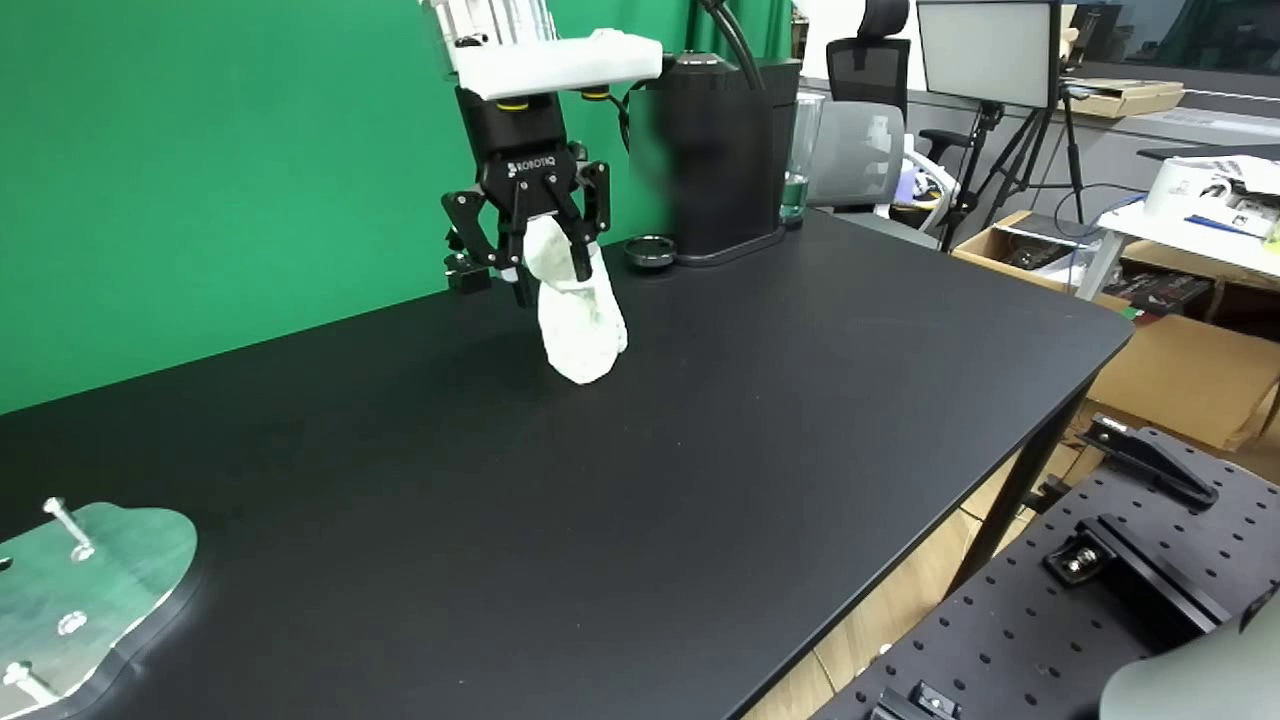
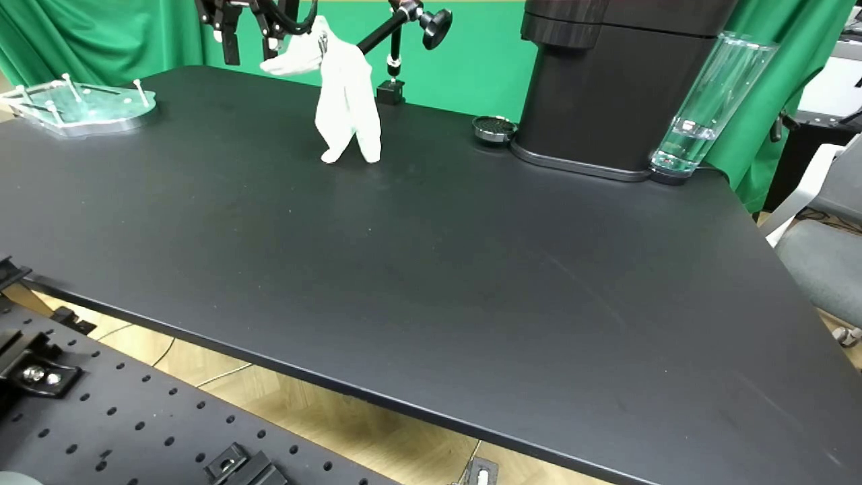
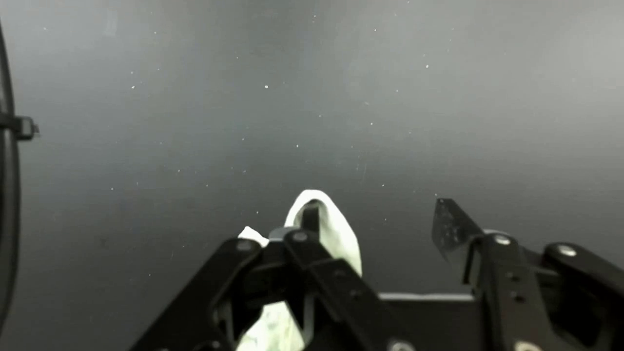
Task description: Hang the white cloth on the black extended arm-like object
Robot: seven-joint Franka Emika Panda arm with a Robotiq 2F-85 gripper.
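The white cloth (image 2: 349, 94) hangs draped over the near end of the black extended arm (image 2: 382, 34) in an exterior view. Its lower ends dangle above or near the table, and a flap sticks out sideways towards my gripper (image 2: 250, 52). My gripper (image 1: 552, 278) is open, with its fingers pointing down. In an exterior view, the cloth (image 1: 585, 330) shows behind and below the fingers, and the arm is mostly hidden there. In the wrist view, the fingers (image 3: 378, 217) are wide apart, and the cloth (image 3: 341, 234) shows around the left fingertip; I cannot tell whether they touch.
A black coffee machine (image 1: 710, 150) with a clear water tank (image 1: 798, 160) stands at the back. A small round metal item (image 2: 494, 129) lies beside it. A greenish clear plate with upright pegs (image 2: 94, 104) lies on the black table (image 2: 431, 269). A green curtain hangs behind.
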